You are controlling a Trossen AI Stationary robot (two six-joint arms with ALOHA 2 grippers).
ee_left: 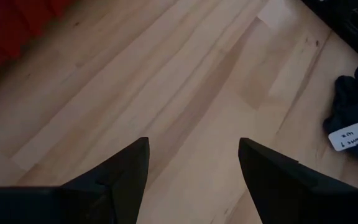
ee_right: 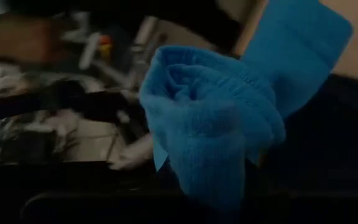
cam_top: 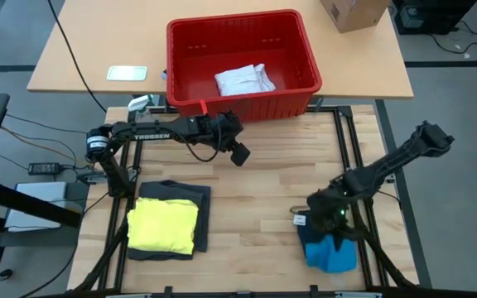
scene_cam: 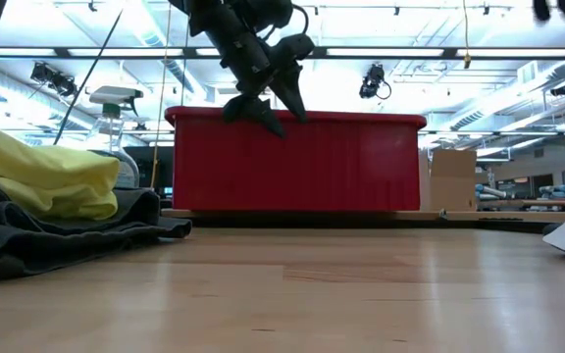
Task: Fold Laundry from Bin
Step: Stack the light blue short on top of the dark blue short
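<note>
Cloth in blue (cam_top: 331, 252) sits bunched at the near right edge of the surface (cam_top: 255, 199), pinched in the right claw (cam_top: 335, 225), whose fingers are pressed together on it. At near left, a yellow garment (cam_top: 163, 225) lies folded on a dark grey one (cam_top: 190, 197). Farther in, the left claw (cam_top: 237, 153) hangs spread and empty above bare wood, just in front of the red bin (cam_top: 301, 98). A white garment (cam_top: 244, 79) lies in the bin, beyond and slightly right of that claw, so the left arm is the nearer one.
</note>
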